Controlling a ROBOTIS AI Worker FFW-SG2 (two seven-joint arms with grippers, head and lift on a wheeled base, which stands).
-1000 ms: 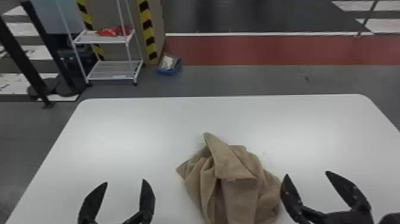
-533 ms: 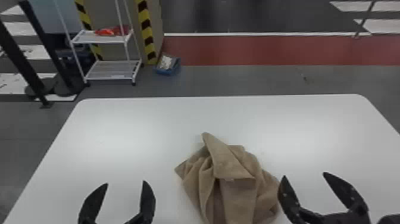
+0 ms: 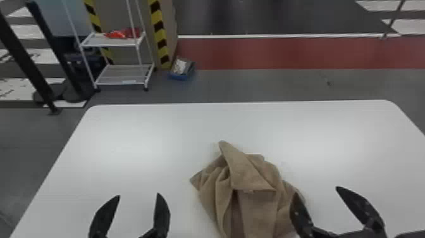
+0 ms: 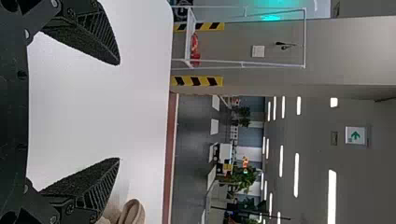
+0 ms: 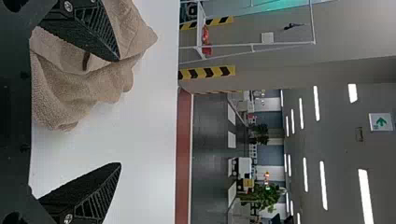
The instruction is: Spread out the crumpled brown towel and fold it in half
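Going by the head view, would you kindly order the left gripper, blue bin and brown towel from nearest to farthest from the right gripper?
1. Brown towel, just left of the right gripper
2. Left gripper, farther left, over the table
3. Blue bin, on the floor beyond it

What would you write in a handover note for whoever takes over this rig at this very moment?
Left hand: open and empty, to the left of the towel.
Right hand: open, nothing between its fingers; one finger overlaps the towel's right side in the head view, contact unclear.
Brown towel: crumpled on the white table, between the hands and nearer the right one, a corner pointing to the far edge.
Done: no spreading or folding shows.
Left to do: spread the towel out, then fold it in half.
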